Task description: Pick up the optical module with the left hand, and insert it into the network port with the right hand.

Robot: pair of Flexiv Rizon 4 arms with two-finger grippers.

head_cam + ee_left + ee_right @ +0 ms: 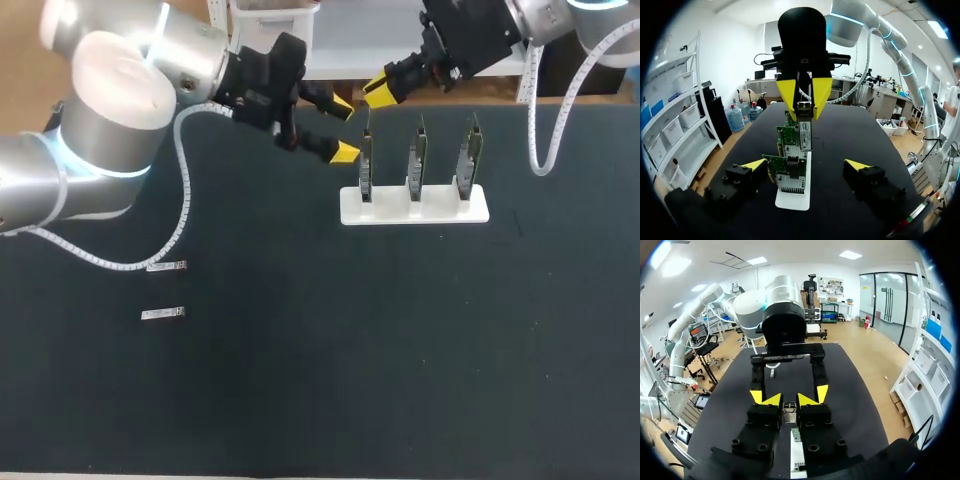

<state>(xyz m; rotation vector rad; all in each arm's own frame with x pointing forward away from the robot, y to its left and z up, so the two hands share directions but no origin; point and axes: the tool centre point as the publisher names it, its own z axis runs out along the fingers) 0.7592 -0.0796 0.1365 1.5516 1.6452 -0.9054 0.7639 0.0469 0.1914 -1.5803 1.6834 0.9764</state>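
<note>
- Yellow-tipped fingers of the right gripper [788, 401] are pinching the optical module [788, 410] from two sides, pressed close with only its slim metal body between them.
- This gripper is hanging just over the network card [366, 165] at the left end of the white holder [414, 205], where three cards are standing upright in a row on the dark table [300, 400].
- Insertion appears to be the step in hand: the module is pointing down towards the card's port, though whether its nose is already touching the port cannot be told.
- Doing this well is calling for the module's long axis to be squared with the port opening first, then a straight, slow push, since a skewed one is risking tipping the card or dragging the holder.
- Spread wide and holding nothing, the left gripper [344, 128] is flanking the same card, seemingly without touching it.
- Lying flat on the table, well apart from the holder, are a spare module [165, 266] and a second spare module [163, 314].
</note>
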